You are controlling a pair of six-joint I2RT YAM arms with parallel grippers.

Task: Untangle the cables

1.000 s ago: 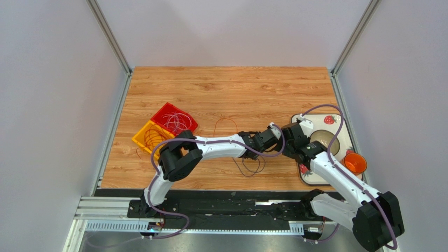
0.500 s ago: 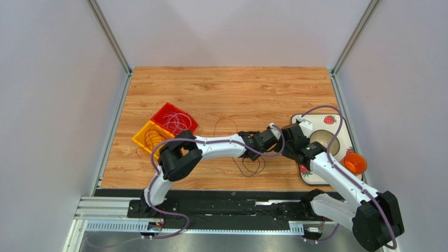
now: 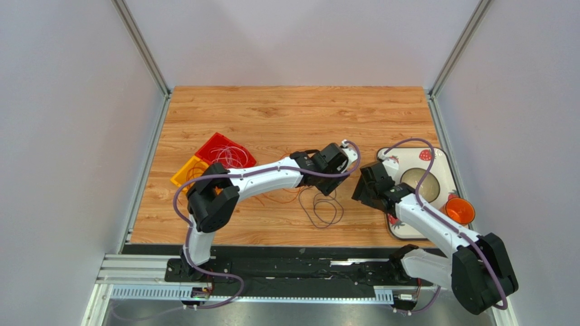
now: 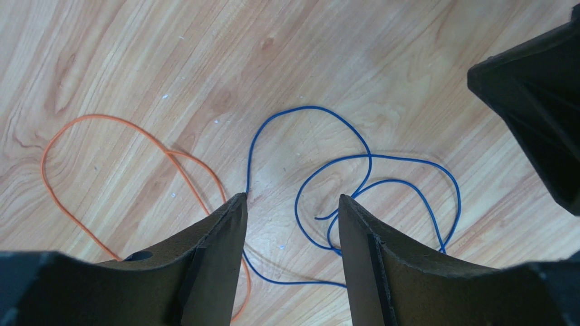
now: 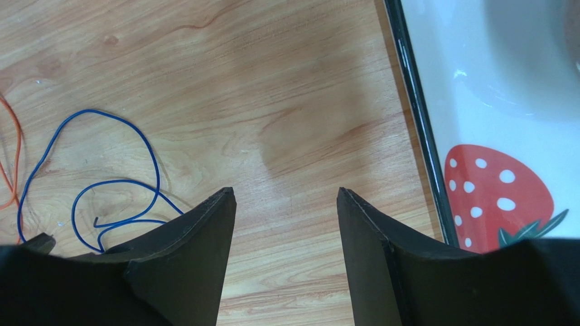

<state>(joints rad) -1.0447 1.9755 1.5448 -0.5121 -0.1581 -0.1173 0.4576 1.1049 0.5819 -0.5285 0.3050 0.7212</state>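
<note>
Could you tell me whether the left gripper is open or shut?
Open: the left gripper grips nothing, fingers apart; the blue cable lies loose beneath.

Loosely looped blue cable (image 4: 310,107) lies beside orange cable (image 4: 95,116).

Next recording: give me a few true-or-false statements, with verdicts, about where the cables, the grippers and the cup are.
1. The thin blue cable and the thin orange cable lie on the wooden table. True.
2. The left gripper is open and grips no cable. True.
3. The right gripper is shut on the thin blue cable. False: it is open over bare wood, with that cable off to one side.
4. The orange plastic cup stands in the red tray. False: it is at the right, by the strawberry-printed tray.
</note>
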